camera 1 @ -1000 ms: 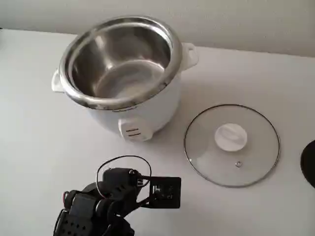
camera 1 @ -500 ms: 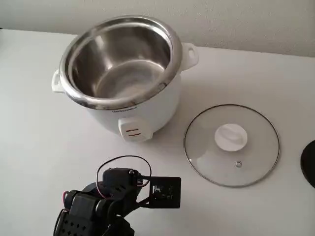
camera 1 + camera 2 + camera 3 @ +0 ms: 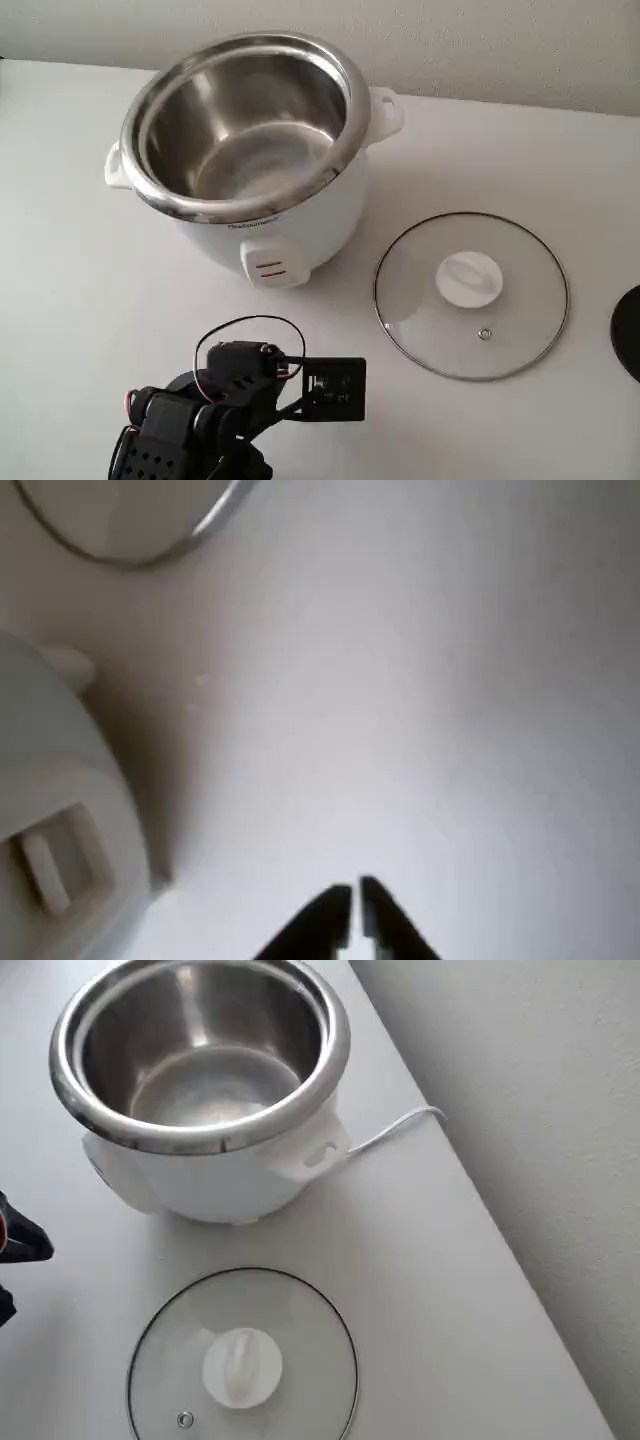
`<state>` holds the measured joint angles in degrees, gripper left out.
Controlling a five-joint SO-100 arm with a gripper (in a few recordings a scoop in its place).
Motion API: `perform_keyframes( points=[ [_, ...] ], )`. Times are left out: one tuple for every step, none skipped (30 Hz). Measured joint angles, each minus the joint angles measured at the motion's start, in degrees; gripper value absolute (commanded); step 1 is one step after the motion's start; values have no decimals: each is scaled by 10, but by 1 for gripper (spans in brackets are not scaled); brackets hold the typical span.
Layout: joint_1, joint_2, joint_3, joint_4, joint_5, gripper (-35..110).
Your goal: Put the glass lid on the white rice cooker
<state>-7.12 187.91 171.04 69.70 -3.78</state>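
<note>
In the fixed view, going from left to right, the black arm's gripper shows at the left edge, over the white table [image 3: 80,250], behind it stands the squat white rice cooker with its shiny steel pot open [image 3: 250,150], and in front of it the round clear glass lid with a thin metal rim and white centre knob [image 3: 470,295] lies flat on the table, close to the cooker but not touching. In the wrist view the pincer [image 3: 353,920] is empty, its two dark tips almost together over bare table. The step in hand looks like the reach to the lid: I would widen the pincer first, come down straight over the white knob, and grip it squarely so the glass lifts level.
</note>
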Motion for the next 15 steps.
perform_keyframes(
  points=[
    [0,0,0,0,-3,1],
    [-1,0,0,0,-5,1],
    [-1,0,0,0,-7,1],
    [-3,0,0,0,-9,1],
    [-5,0,0,0,-10,1],
    [-8,0,0,0,-11,1],
    [-8,0,0,0,-11,0],
    [-8,0,0,0,-11,0],
    [-8,0,3,-2,-11,0],
    [-8,1,5,-5,-11,0],
    [-8,0,8,-10,-11,0],
    [-7,4,11,-15,-11,0],
    [-3,1,11,-20,-11,0],
    [1,1,14,-26,-11,0],
    [4,0,15,-32,-11,1]
  ],
)
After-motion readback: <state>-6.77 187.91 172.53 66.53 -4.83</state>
